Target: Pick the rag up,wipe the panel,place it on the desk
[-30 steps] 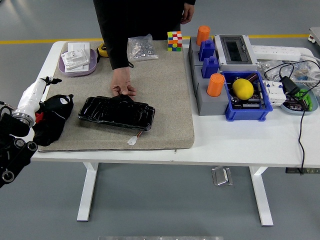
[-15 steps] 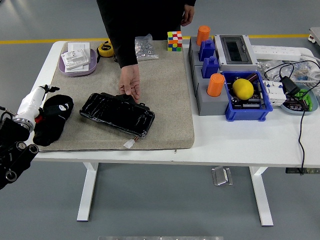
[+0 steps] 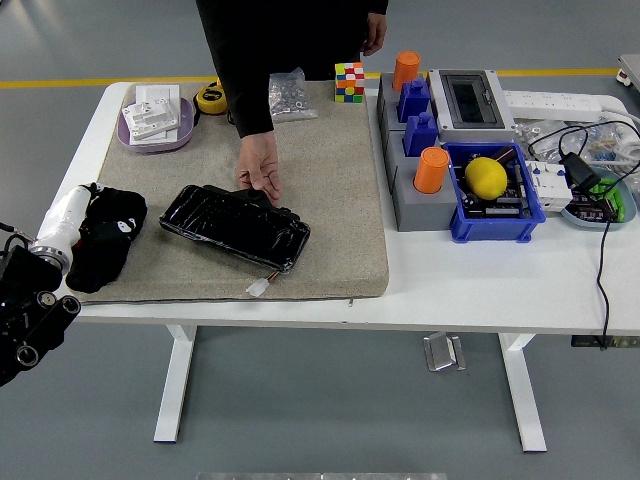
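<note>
The robot's left arm (image 3: 30,300) came in from the lower left corner, and its left hand (image 3: 85,215) lay at the left edge of the grey mat (image 3: 340,190), buried in the black rag (image 3: 105,238). The hand seemed to be on the rag, but whether its fingers were clamped on the cloth or merely resting there could not be told. The rag sat bunched on the mat's left end, just beside the table edge (image 3: 400,315). A little to its right lay the glossy black panel (image 3: 236,227), slanted on the mat, with a small white connector (image 3: 258,288) near its front corner. Past the panel, a person's hand (image 3: 260,168) reached down from the far side, fingertips touching the panel's back edge. Farther back stood a purple tray (image 3: 155,118), a colourful cube (image 3: 349,82), and to the right a blue bin (image 3: 492,195) holding a yellow ball (image 3: 486,177)
</note>
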You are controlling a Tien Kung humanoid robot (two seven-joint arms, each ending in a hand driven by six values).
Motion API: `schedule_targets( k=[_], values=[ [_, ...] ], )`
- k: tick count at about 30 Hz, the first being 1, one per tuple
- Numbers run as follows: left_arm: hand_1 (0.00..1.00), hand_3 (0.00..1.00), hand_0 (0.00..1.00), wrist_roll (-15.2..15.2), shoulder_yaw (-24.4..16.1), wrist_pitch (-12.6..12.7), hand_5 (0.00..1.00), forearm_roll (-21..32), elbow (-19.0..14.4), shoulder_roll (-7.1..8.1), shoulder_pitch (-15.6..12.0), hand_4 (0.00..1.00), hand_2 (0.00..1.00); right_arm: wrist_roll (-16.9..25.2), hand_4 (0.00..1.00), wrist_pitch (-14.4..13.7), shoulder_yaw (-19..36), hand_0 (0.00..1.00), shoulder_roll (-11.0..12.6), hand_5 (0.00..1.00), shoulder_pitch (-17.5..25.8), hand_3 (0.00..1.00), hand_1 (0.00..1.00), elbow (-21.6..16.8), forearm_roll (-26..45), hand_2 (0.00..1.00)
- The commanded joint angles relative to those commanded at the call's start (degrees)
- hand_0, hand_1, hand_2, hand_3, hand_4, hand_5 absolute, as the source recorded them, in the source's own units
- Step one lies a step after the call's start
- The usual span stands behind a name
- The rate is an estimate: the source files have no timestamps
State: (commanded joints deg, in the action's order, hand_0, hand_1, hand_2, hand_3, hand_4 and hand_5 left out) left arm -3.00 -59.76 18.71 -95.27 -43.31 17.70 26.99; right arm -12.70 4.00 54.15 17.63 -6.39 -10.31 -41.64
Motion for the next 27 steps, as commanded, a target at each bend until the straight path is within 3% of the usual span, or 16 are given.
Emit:
schedule_targets(
  k=[1, 2, 7, 8, 13, 14, 19, 20, 25, 26, 27],
  values=[
    [0.842, 0.667, 0.587, -0.05, 0.05, 0.15, 0.243, -0.02, 0.06, -0.02, 0.03, 0.737, 0.832, 0.01, 0.968, -0.01, -0.04, 0.723, 0.02, 0.551, -0.03, 0.583, 0.629, 0.00, 0.05, 0.670],
    [0.792, 0.665, 0.416, -0.09, 0.08, 0.18, 0.168, 0.03, 0.10, -0.04, 0.04, 0.664, 0.829, 0.02, 0.967, -0.02, -0.06, 0.722, 0.03, 0.551, -0.05, 0.583, 0.629, 0.00, 0.08, 0.670],
    [0.792, 0.665, 0.416, 0.12, 0.39, 0.59, 0.168, -0.07, 0.35, -0.12, 0.08, 0.664, 0.829, 0.12, 0.967, -0.07, 0.05, 0.722, 0.04, 0.551, -0.07, 0.583, 0.629, 0.00, 0.12, 0.670],
    [0.756, 0.662, 0.362, 0.11, 0.41, 0.65, 0.075, -0.13, 0.41, -0.14, 0.09, 0.540, 0.816, 0.14, 0.967, -0.08, 0.11, 0.723, 0.03, 0.552, -0.07, 0.583, 0.629, 0.00, 0.11, 0.670],
    [0.756, 0.662, 0.362, 0.28, 0.52, 1.21, 0.075, -0.24, 0.82, -0.30, 0.13, 0.540, 0.816, 0.26, 0.967, -0.11, 0.04, 0.723, 0.09, 0.552, -0.27, 0.583, 0.629, 0.00, 0.25, 0.670],
    [0.626, 0.571, 0.333, 0.44, 0.56, 1.43, 0.009, -0.21, 0.81, -0.30, 0.13, 0.358, 0.696, 0.27, 0.967, -0.12, -0.02, 0.723, 0.12, 0.553, -0.31, 0.583, 0.630, 0.00, 0.29, 0.670],
    [0.626, 0.571, 0.333, 1.62, 0.95, 3.64, 0.009, 1.26, 0.76, -0.34, 0.01, 0.358, 0.696, 0.15, 0.967, -0.15, 0.33, 0.723, 0.21, 0.553, -0.40, 0.583, 0.630, 0.00, 0.10, 0.670],
    [0.485, 0.380, 0.305, 1.91, 1.02, 4.18, 0.002, 1.43, 0.74, -0.34, -0.04, 0.202, 0.502, 0.12, 0.966, -0.17, 0.42, 0.723, 0.21, 0.552, -0.42, 0.583, 0.630, 0.00, 0.02, 0.670],
    [0.485, 0.380, 0.305, 2.46, 1.48, 5.87, 0.002, 2.06, 0.72, -0.31, -0.07, 0.202, 0.502, 0.09, 0.966, -0.21, 0.64, 0.723, 0.14, 0.552, -0.49, 0.583, 0.630, 0.00, -0.17, 0.670],
    [0.440, 0.260, 0.290, 2.56, 1.49, 5.95, 0.002, 1.96, 0.71, -0.28, -0.09, 0.116, 0.449, 0.05, 0.967, -0.22, 0.76, 0.723, 0.11, 0.554, -0.50, 0.584, 0.631, 0.00, -0.29, 0.670],
    [0.440, 0.260, 0.290, 2.64, 1.49, 5.99, 0.002, 1.94, 0.73, -0.25, -0.10, 0.116, 0.449, 0.01, 0.967, -0.22, 0.88, 0.723, 0.09, 0.554, -0.50, 0.584, 0.631, 0.00, -0.40, 0.670]
  ],
)
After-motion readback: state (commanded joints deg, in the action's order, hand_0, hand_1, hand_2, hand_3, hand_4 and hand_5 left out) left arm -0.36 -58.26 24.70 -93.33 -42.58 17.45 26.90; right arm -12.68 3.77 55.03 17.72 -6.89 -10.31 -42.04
